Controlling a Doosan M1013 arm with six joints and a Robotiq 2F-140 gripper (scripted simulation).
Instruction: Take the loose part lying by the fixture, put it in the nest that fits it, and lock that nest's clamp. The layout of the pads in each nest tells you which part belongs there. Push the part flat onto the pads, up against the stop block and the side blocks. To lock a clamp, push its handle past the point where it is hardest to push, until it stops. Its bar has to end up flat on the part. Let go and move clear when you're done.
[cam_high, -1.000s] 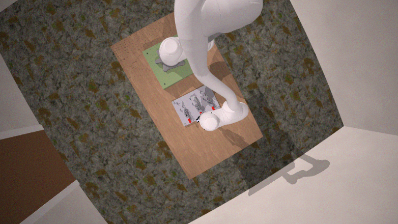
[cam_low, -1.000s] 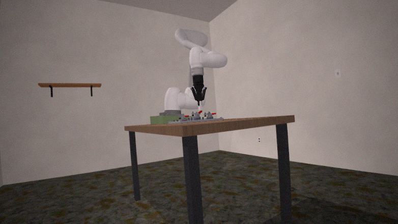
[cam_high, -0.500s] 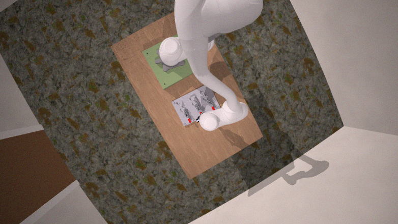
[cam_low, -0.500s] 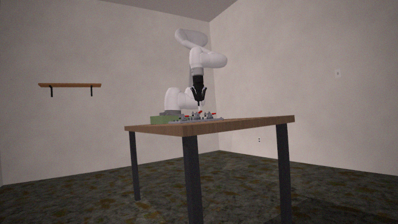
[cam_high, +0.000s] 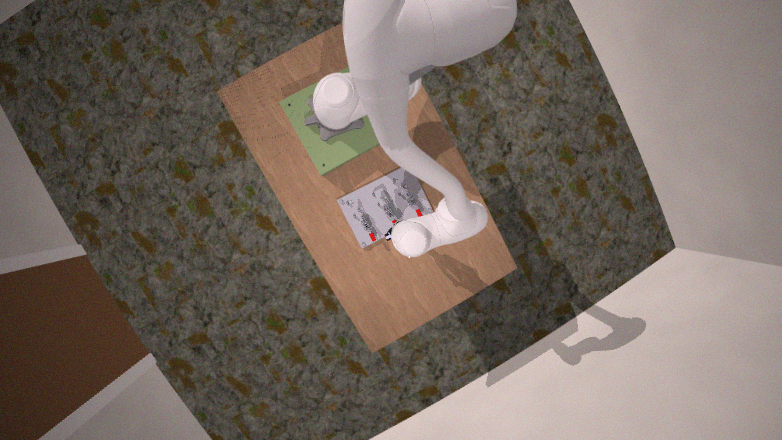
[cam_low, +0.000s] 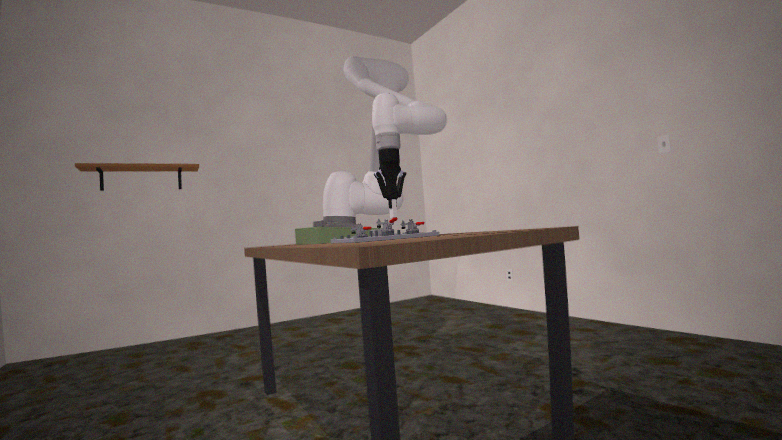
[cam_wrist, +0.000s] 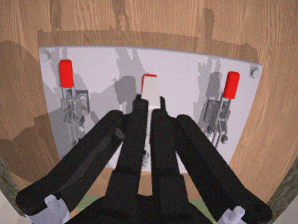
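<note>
"White arm (cam_high: 437, 175) (cam_low: 421, 117), bent over the table (cam_high: 349, 290) (cam_low: 464, 246) – where is its gripper (cam_high: 388, 234) (cam_low: 392, 206) (cam_wrist: 150, 87)?"

"Pointing down above the metal plate (cam_high: 352, 206) (cam_low: 358, 239) (cam_wrist: 105, 62), over the middle of its three clamps. Its black fingers stand narrow, drawn close together."

"Anything between them?"

"A pale block shows at the fingertips. I can't tell whether it belongs to the gripper or is something separate."

"And the handles?"

"All three have red ends. In the wrist view the pale block overlaps the middle handle (cam_high: 394, 221) (cam_low: 393, 219) (cam_wrist: 145, 78), leaving a strip of red showing along its top and side. Whether they touch, I can't tell. From the side, that handle tilts upward, while the outer handles (cam_high: 372, 236) (cam_low: 419, 223) (cam_wrist: 66, 73) lie nearly level."

"Where is the loose part?"

"I can't pick it out – the fingers hide much of the middle nest, and the clamp pieces are too small to separate clearly. I can't say whether a part lies flat under the middle bar either."

"What is beside the plate?"

"The green block (cam_high: 322, 155) (cam_low: 311, 235) under the arm's base, with a strip of wooden tabletop between block and plate."
</note>
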